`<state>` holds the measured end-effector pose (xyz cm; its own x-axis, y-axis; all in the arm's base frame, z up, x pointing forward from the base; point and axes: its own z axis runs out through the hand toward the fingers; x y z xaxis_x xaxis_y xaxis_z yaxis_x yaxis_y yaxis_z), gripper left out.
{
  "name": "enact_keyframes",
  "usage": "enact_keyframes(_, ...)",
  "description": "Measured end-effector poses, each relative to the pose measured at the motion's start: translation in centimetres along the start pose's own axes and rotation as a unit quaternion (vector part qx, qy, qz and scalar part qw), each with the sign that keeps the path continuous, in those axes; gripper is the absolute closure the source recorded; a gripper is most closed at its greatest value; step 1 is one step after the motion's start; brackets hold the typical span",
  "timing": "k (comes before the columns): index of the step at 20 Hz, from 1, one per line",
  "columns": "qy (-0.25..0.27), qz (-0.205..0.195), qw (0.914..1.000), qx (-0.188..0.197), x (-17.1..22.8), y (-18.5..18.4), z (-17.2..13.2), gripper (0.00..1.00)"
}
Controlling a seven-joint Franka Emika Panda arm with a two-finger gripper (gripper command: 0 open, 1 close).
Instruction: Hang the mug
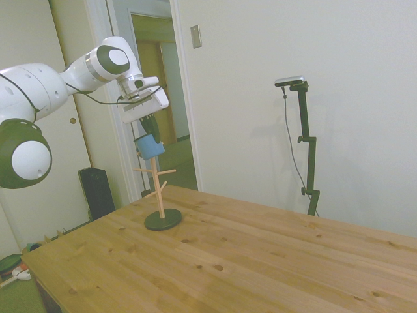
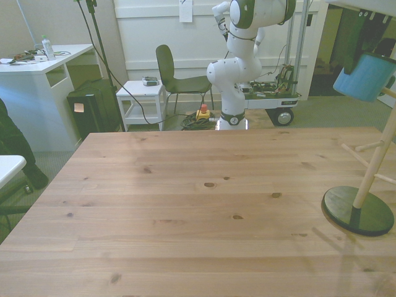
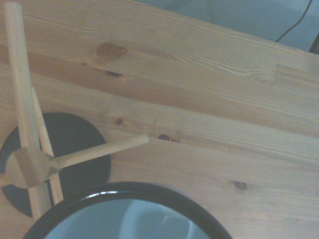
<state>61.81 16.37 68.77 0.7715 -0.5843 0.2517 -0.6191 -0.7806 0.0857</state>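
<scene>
The light-blue mug (image 1: 150, 147) hangs in the air just above the top of the wooden mug tree (image 1: 159, 189), tilted a little. My gripper (image 1: 148, 134) is shut on the mug's rim from above. In the front view the mug (image 2: 365, 76) is at the right edge, beside the tree's post (image 2: 376, 167), which rises from a round dark base (image 2: 346, 210). Up close in the wrist view, the mug's dark rim (image 3: 124, 190) lies next to the tree's top (image 3: 30, 167), and one peg (image 3: 104, 149) points out past the rim.
The tree stands near the table edge at the front view's right. Behind the table are a chair (image 2: 170, 71), a white side table (image 2: 141, 99) and a desk (image 2: 43, 68). A person's dark sleeve (image 2: 11, 139) shows at the front view's left edge.
</scene>
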Motion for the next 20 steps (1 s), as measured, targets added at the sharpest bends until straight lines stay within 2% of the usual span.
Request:
enact_keyframes(14,-0.005,0.004,1.0,-0.001,0.36,-0.38,-0.02,1.0)
enact_keyframes(15,-0.006,0.003,1.0,-0.003,0.29,-0.41,0.06,0.0)
enact_keyframes(20,-0.006,-0.001,0.9999,-0.013,0.19,-0.25,0.11,0.0)
